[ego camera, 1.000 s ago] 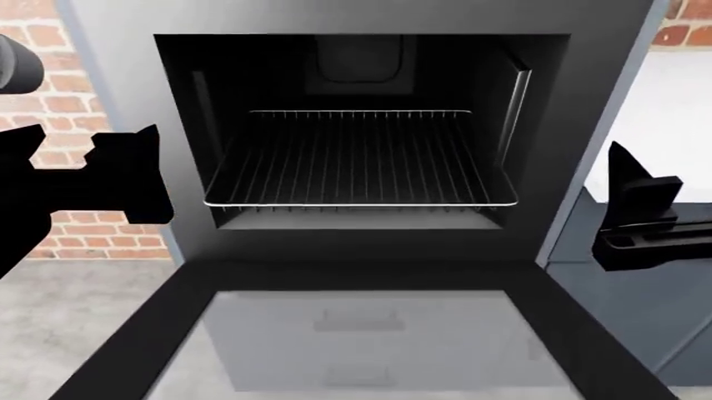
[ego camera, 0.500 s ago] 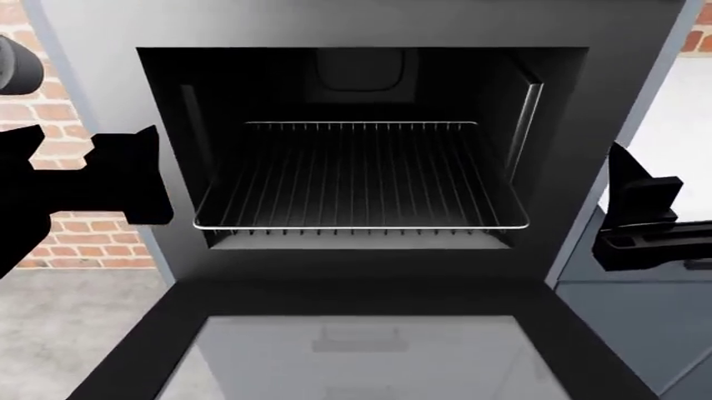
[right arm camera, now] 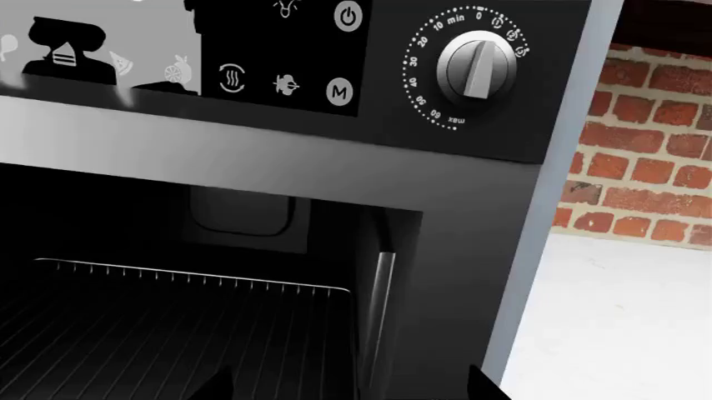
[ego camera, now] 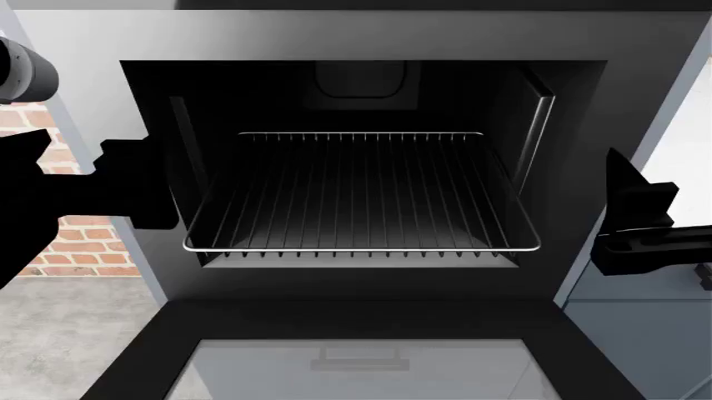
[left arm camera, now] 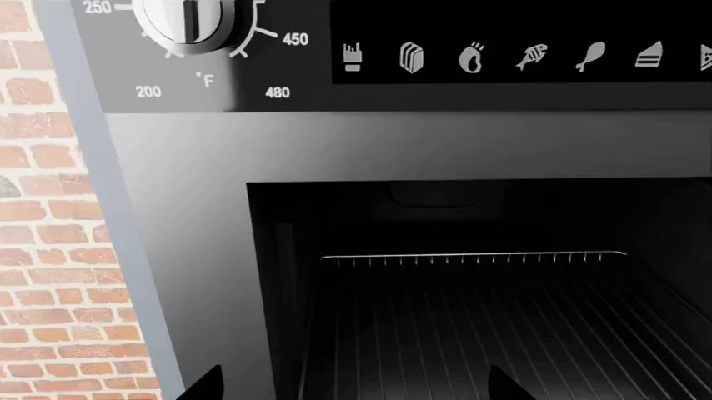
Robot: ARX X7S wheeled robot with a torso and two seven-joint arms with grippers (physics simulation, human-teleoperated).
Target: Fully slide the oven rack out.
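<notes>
Rack: silver wire grid in a rounded frame, lying flat inside the open oven cavity; its front rail sits at about the cavity mouth, just above the lower lip, and its rear rail shows deeper in, below a rounded dark recess on the back wall. Also seen from the left wrist and the right wrist.

Door: black, glass-windowed, folded down flat in front of the cavity.

Left tool: black, held just outside the cavity's left edge, at rack height, apart from the rack. In the left wrist view only two dark fingertips show at the frame edge, set well apart (spread, gripping nothing).

Right tool: black, beside the oven's right side, apart from the rack. Its wrist view shows two dark tips with a wide gap, likewise spread and empty.

Controls: temperature knob marked in °F; timer knob marked in minutes; food-icon panel.

Surroundings: brick wall to the oven's left.
</notes>
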